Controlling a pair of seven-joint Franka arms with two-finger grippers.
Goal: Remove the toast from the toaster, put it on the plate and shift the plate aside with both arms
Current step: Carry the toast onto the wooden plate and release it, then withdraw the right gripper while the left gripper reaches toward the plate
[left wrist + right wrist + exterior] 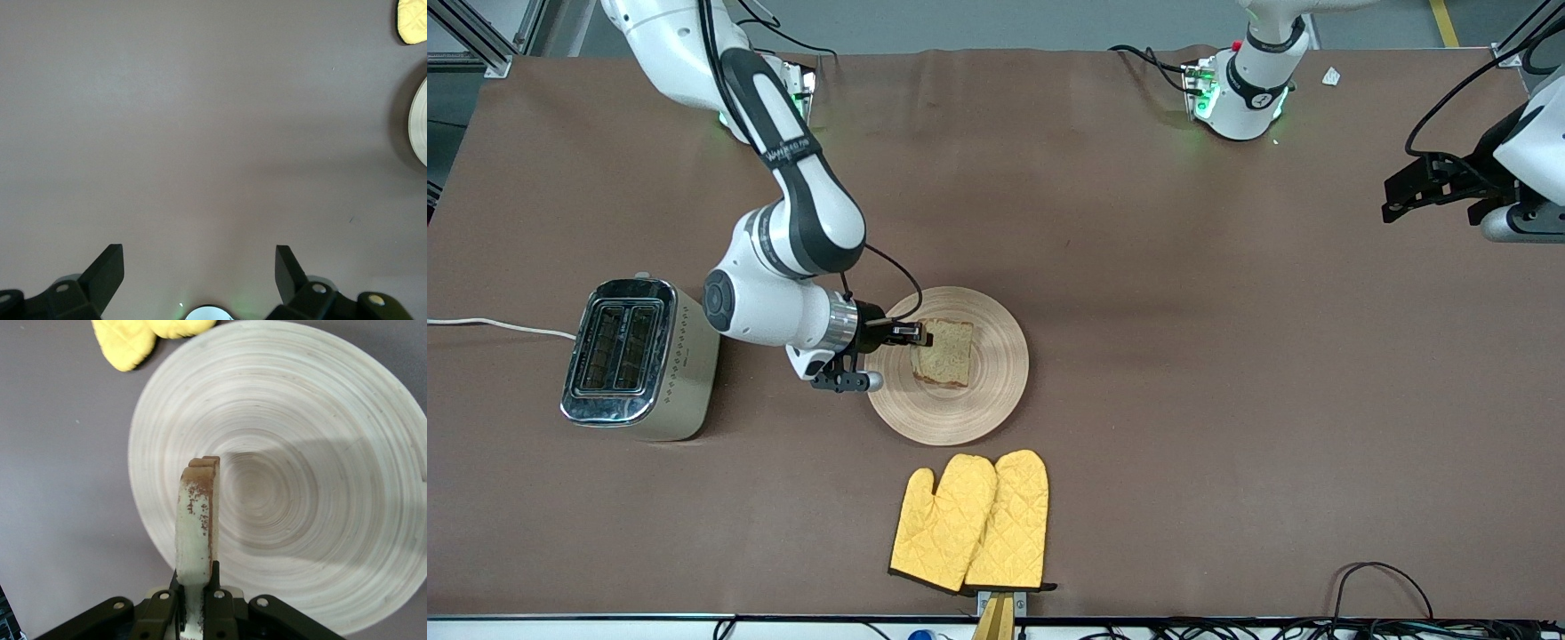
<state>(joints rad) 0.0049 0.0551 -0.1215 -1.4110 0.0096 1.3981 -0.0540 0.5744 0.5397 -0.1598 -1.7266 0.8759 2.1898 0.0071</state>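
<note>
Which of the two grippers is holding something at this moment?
The right gripper, over the plate, is clamped on the toast; the left gripper waits open and empty.

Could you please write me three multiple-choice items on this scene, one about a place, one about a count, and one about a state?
1. What is the toast over?
A. the toaster
B. the plate
C. the oven mitts

2. How many yellow oven mitts lie on the table?
A. one
B. two
C. four

3. How is the left gripper?
A. open and holding nothing
B. shut on the toast
C. shut on the plate's rim

Answers:
1. B, the right gripper holds the slice above the plate, as the right wrist view also shows.
2. B, two mitts lie side by side, nearer to the front camera than the plate.
3. A, its fingers stand wide apart over bare table while that arm waits at its end of the table.
</note>
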